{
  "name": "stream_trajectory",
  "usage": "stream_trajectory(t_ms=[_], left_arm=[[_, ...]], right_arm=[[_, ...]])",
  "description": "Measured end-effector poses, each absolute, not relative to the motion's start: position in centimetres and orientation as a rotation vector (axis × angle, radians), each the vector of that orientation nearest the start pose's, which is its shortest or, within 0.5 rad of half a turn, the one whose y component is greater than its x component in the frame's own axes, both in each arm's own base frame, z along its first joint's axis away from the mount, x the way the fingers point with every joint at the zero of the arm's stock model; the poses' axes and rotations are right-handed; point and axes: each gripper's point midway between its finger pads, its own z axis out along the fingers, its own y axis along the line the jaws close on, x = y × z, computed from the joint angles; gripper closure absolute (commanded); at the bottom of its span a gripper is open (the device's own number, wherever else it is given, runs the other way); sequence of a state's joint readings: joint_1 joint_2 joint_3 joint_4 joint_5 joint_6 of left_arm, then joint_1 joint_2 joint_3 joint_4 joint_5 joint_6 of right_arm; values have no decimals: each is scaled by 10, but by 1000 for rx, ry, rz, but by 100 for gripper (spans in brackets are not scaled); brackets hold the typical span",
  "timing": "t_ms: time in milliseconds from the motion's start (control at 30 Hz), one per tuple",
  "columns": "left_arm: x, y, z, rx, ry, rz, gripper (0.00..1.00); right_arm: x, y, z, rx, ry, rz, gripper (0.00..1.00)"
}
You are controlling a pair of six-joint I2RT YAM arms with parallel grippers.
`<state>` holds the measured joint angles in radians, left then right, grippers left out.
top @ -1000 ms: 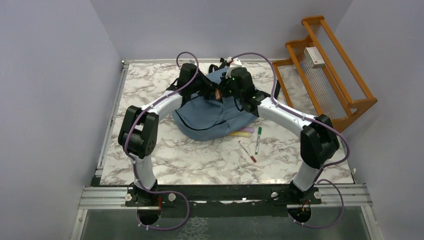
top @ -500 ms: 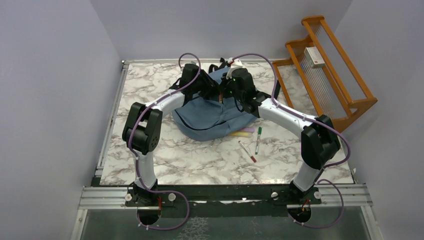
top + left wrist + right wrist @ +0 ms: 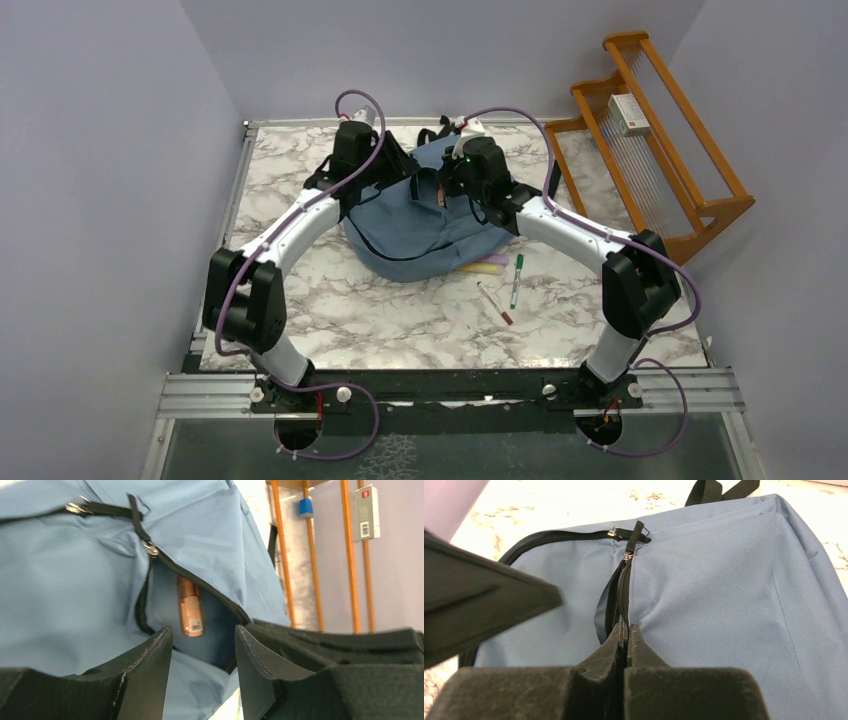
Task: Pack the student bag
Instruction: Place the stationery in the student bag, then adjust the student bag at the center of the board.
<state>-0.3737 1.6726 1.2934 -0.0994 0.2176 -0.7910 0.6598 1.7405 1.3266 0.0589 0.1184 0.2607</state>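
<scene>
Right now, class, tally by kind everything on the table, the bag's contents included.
Bag: 1
Copper tube, in the bag's open pocket: 1
Highlighters: 2
Pens: 2
Total: 6

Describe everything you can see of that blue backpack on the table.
The student bag is a soft, rounded slate-blue fabric backpack with dark zips and black straps at its far end. It lies slumped on the marble-patterned table between the two arms. One zipped pocket gapes open, with a copper-coloured tube inside. The right gripper, jaws shut, pinches the zip edge. The left gripper hovers open before the opening, not touching.
</scene>
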Motion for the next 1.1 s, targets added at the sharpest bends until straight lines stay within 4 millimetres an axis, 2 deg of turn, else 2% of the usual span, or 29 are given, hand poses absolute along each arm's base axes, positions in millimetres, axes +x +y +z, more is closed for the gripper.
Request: stream_trajectory(t_ms=[100, 167, 233, 300, 433, 533, 700, 833, 967, 1100], left_arm=[[427, -220, 225, -258, 2103, -810, 46], [420, -201, 229, -244, 2087, -709, 41], [413, -182, 225, -249, 2088, -619, 41], [405, -165, 214, -260, 2113, -537, 40], [390, -122, 178, -314, 2197, -363, 35], [379, -98, 157, -350, 2254, -261, 32], [370, -82, 149, -332, 2288, -166, 31], [369, -80, 146, -315, 2296, -145, 40], [374, -81, 128, -306, 2336, -126, 55], [379, -81, 102, -308, 2395, -123, 84]], right_arm=[[427, 318, 207, -320, 1937, 492, 100], [428, 318, 208, -341, 1947, 478, 100], [431, 320, 209, -364, 1956, 463, 99], [433, 321, 207, -384, 1970, 447, 99], [433, 319, 203, -420, 1987, 419, 100], [432, 317, 200, -440, 1995, 403, 99], [433, 317, 197, -457, 1998, 391, 99], [434, 318, 197, -462, 2000, 389, 100], [435, 319, 197, -464, 2000, 387, 100], [444, 324, 201, -466, 1988, 386, 100]])
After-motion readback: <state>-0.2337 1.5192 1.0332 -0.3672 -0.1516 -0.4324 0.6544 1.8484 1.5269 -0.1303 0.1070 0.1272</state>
